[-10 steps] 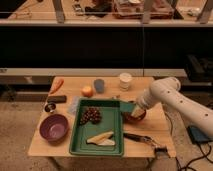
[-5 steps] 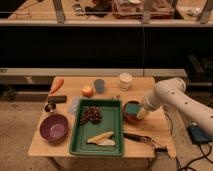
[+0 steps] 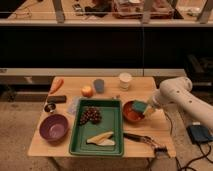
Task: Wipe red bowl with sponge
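Finding: the gripper (image 3: 146,108) is at the right rim of the red bowl (image 3: 129,114), clamped on the sponge (image 3: 139,106). The sponge is tilted over that rim with its teal face up. The red bowl stands on the table (image 3: 150,89), just beside the right wall of the tray (image 3: 119,131) and near the table's right edge.

Risks you should note:
- Nothing holds the red bowl down, so a sideways stroke could shove it against the tray or out toward the edge.
- Pressing on the rim rather than the inside could tip it.
- The sponge looks held by one end, so drag may twist it loose.

Recommendation: wipe lightly, inside the rim.
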Robot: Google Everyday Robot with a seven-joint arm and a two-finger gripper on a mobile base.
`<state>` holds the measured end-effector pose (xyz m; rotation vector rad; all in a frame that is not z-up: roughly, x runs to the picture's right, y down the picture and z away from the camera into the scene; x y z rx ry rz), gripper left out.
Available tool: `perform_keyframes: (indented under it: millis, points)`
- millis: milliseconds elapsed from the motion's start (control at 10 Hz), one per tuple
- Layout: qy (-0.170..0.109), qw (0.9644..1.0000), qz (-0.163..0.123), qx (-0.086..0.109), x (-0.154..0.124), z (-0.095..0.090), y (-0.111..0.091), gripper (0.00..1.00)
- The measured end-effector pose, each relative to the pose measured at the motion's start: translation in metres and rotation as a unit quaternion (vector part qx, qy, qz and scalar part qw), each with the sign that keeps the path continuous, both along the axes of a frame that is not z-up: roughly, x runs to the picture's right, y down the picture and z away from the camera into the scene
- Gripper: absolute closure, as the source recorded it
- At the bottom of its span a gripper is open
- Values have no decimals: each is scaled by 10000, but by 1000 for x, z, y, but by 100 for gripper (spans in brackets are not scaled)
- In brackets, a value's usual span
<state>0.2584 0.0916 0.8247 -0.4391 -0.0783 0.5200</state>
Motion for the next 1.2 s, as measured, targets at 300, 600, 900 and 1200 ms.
perform_keyframes:
  millis: [300,600,900,1200]
  points:
    - [-116,9998,59,148,-16,15,-17,100]
    - [-460,9985,-154,242,-62,10,-15,100]
    - [-774,9958,-477,120,-96,-9,16,100]
    - [-679,9962,-546,75,-85,-23,26,100]
